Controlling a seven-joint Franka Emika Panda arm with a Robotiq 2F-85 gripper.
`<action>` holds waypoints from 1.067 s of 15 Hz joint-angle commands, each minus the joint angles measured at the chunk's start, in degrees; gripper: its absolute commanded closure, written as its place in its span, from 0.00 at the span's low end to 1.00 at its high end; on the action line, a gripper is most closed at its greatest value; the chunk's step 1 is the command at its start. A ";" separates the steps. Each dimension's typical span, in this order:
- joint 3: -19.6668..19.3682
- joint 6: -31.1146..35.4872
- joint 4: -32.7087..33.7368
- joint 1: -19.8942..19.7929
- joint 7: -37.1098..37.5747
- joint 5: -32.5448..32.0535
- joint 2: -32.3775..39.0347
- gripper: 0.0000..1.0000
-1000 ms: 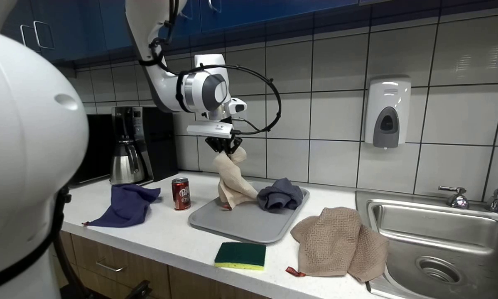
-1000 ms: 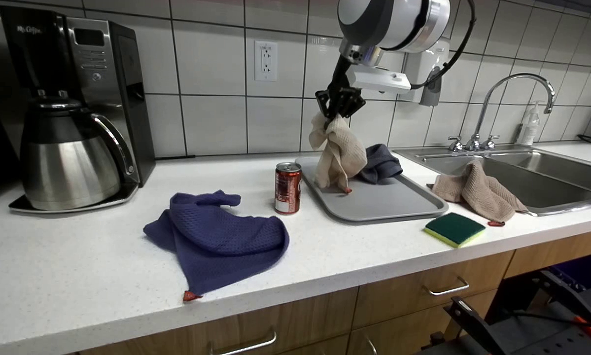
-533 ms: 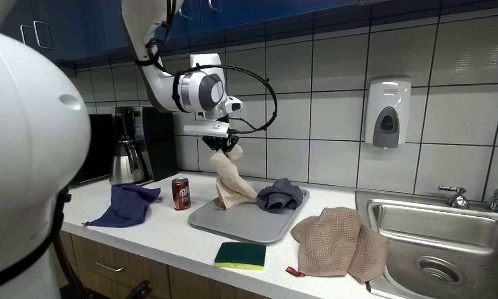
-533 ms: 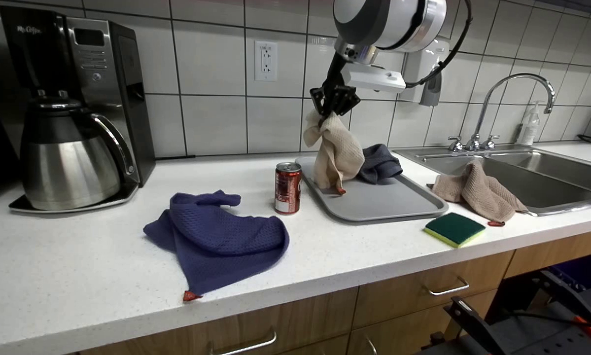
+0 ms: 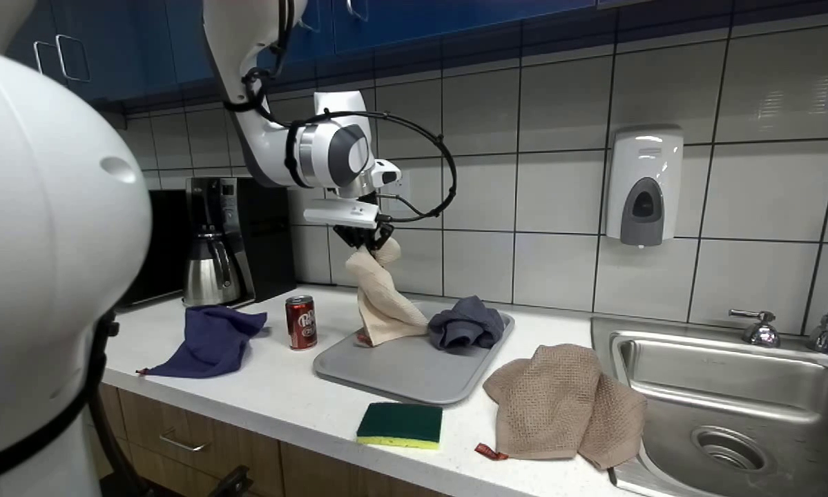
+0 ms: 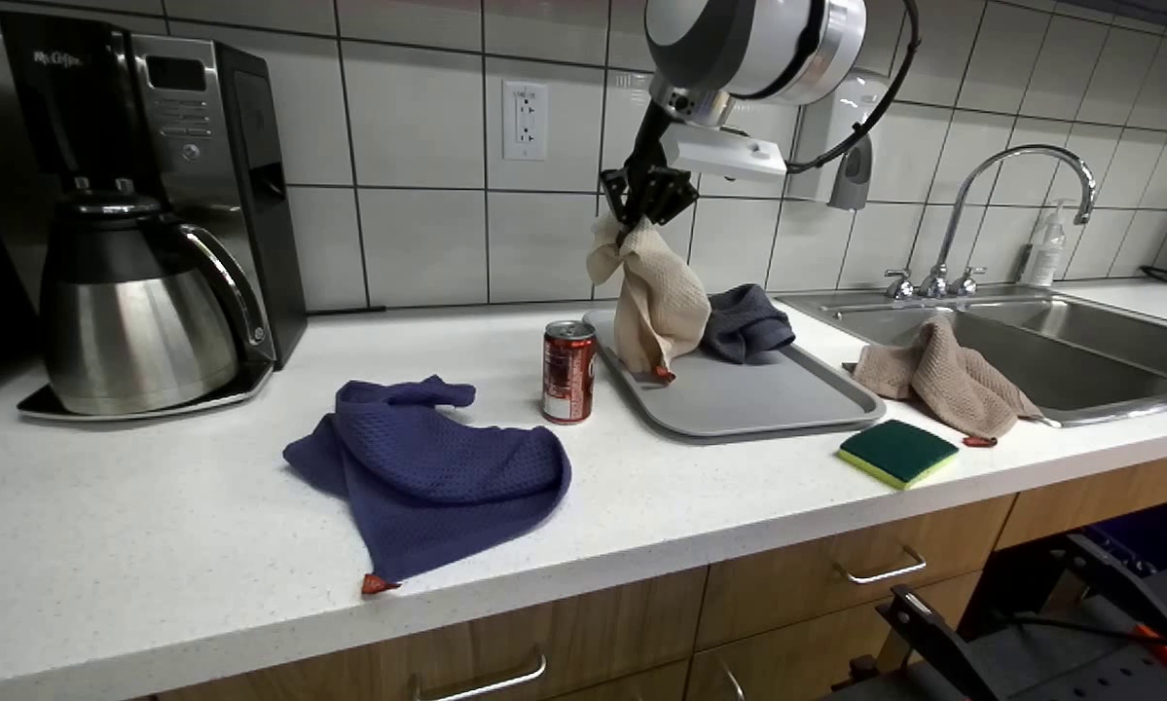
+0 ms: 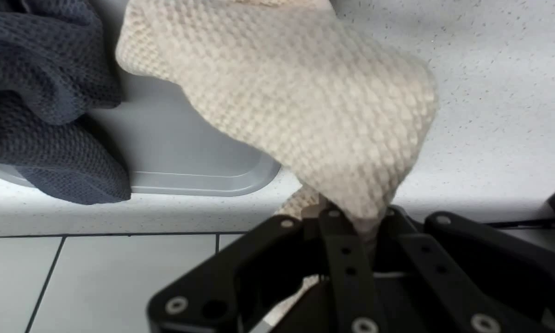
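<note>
Cream cloth (image 7: 291, 88): 1, in 1 gripper (image 7: 363, 219)

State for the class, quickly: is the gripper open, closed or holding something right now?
Gripper: closed, holding the cream towel.

Place: kitchen | steel sink (image 5: 731, 366) with tap (image 6: 1033, 150) | coffee maker (image 6: 186, 167) on white counter (image 6: 155, 506) | blue cupboards (image 5: 448, 22) above, wooden drawers (image 6: 787, 574) below | tiled wall (image 5: 565, 186), soap dispenser (image 5: 645, 183)
</note>
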 commanded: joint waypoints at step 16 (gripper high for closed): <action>9.32 0.12 11.72 -5.33 -16.17 8.15 10.77 0.98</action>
